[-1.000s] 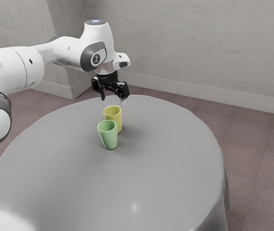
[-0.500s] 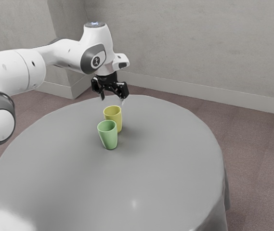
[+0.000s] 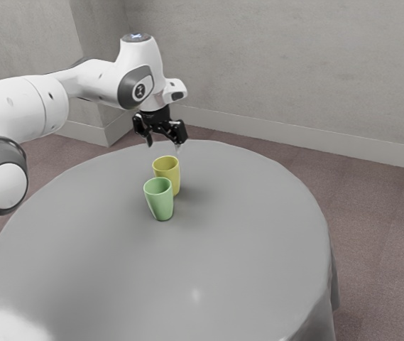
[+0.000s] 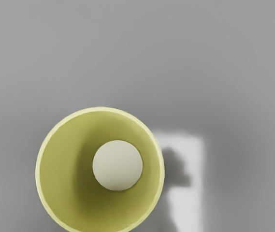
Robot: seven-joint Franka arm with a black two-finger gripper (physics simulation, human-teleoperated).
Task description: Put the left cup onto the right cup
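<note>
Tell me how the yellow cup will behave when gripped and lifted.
The yellow cup looks stiff and thin-walled, probably light. It is tall and narrows toward its base, so a sideways nudge could tip it. The green cup stands close beside it and might get knocked.

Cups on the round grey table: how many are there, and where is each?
2. The yellow plastic cup stands upright below the black gripper; the green plastic cup stands upright beside it, nearer the exterior view's camera. No others appear hidden.
</note>
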